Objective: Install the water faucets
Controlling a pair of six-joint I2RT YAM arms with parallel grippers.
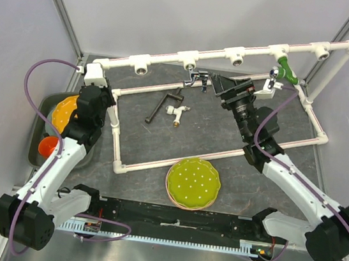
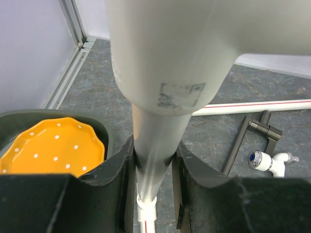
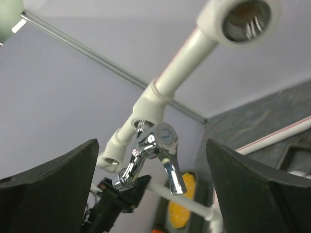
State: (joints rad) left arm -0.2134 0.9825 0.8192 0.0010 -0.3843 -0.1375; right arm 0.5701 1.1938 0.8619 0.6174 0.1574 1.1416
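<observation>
A shiny silver water faucet [image 1: 198, 77] with a lever handle hangs from a white tee socket [image 1: 189, 59] on the pipe frame's top rail. My right gripper [image 1: 214, 82] stands just to its right, open. In the right wrist view the silver faucet [image 3: 154, 158] sits between the wide-apart fingers [image 3: 252, 189], touching neither. A white faucet [image 1: 178, 112] with a brass end lies on the mat inside the frame. My left gripper [image 1: 97, 80] is shut on the frame's left upright pipe [image 2: 160, 97], with both jaws pressed against it.
A black L-shaped bar [image 1: 163, 104] lies beside the white faucet. A green tap [image 1: 287, 69] with a silver knob hangs near the rail's right end. An orange plate [image 1: 64, 113] sits in a dark bin at left, with an orange cup [image 1: 48, 147]. A green plate [image 1: 193, 183] is near the front.
</observation>
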